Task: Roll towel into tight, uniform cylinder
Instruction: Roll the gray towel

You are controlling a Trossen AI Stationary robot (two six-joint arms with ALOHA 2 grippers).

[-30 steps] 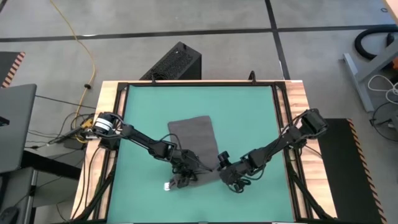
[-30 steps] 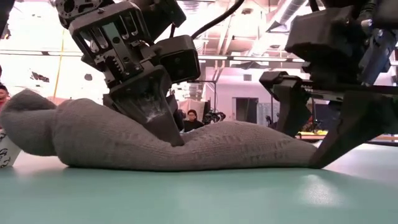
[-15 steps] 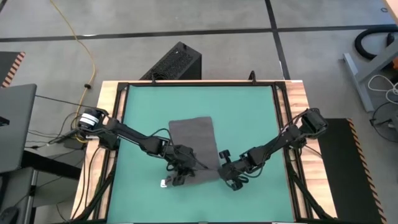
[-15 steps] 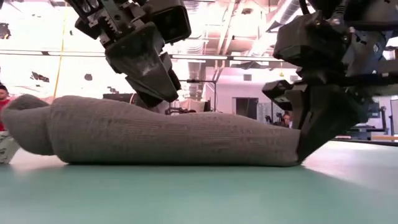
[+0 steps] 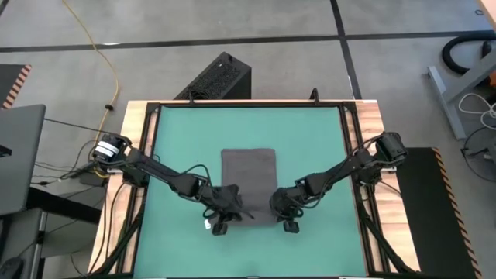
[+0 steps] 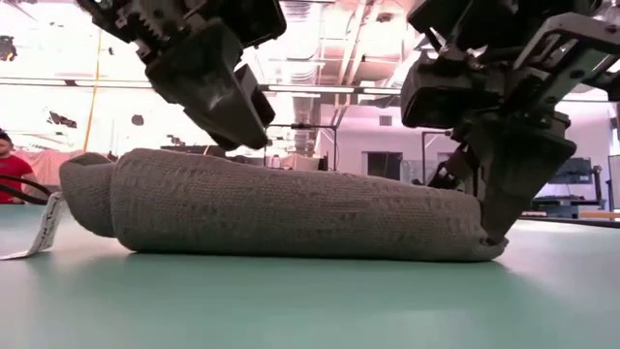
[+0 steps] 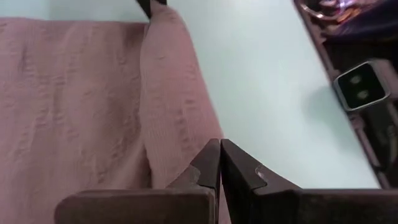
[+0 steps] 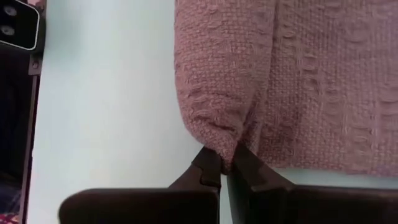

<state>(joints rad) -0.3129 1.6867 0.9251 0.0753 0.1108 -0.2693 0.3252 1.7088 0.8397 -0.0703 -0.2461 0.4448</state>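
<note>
- Right hand [image 8: 224, 167]: fingers closed, pinching a small fold of cloth at the right end of the roll, low against the table; the low view shows that hand [image 6: 504, 184] planted at that end.
- Left hand [image 7: 220, 163]: fingers pressed fully together with nothing visibly between them. It sits at the other end of the roll, and in the low view it hovers just above the cloth, apart from it.
- Towel [image 5: 248, 174]: dark grey, lying mid-mat. The near edge is turned over into a low, loose roll between the two hands; the rest lies flat toward the far side. White tag [image 6: 39, 228] hangs out at the left end onto the green mat [image 5: 310, 132].
- Handling, judged: light, soft, coarse knit. It sags and flattens under its own weight, so the roll looks thicker at the left than the right. Not fragile; weave should grip the fingers well.
- Where to hold, judged: both ends of the rolled edge, pinching the outer layer only, evenly spaced, so the cylinder stays uniform.
</note>
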